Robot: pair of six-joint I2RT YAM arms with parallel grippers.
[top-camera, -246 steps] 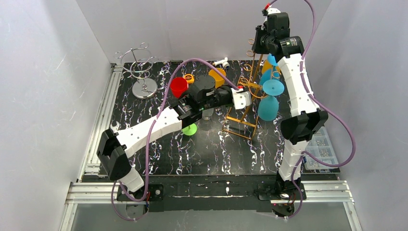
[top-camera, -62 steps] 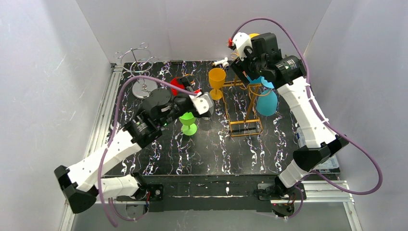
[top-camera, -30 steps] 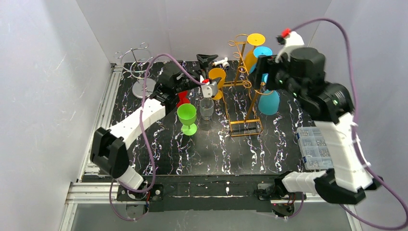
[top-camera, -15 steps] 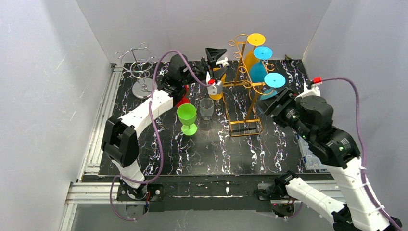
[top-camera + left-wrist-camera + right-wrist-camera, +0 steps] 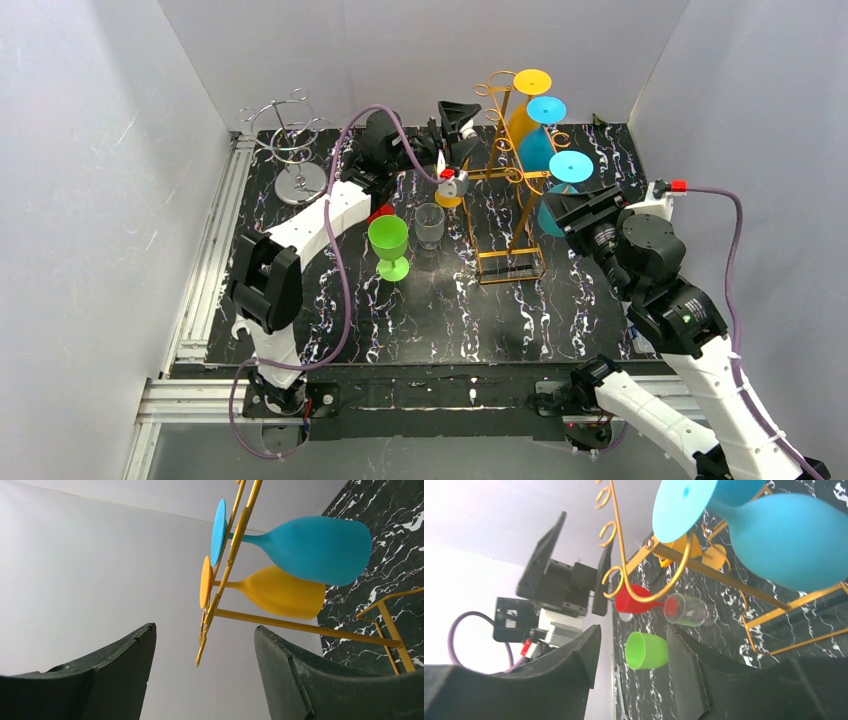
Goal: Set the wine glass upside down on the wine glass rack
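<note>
A gold wine glass rack (image 5: 505, 262) stands right of the table's middle. A yellow glass (image 5: 532, 81) and two blue glasses (image 5: 570, 166) hang upside down on it. Green (image 5: 388, 240) and clear (image 5: 430, 225) wine glasses stand upright left of the rack. A red one (image 5: 380, 212) shows partly behind my left arm. My left gripper (image 5: 460, 120) is open and empty, raised beside the rack's left hooks (image 5: 215, 610). My right gripper (image 5: 572, 208) is open and empty, just right of the rack by the lowest blue glass (image 5: 789, 540). The green glass (image 5: 646, 650) shows far off between its fingers.
A silver wire rack (image 5: 290, 140) stands at the back left corner. An orange glass (image 5: 450, 192) sits on the table under my left wrist, mostly hidden. White walls close in the table on three sides.
My right arm has swung down and to the right, away from the rack's top. My left gripper has moved slightly left and back, up to the rack's left hooks.
</note>
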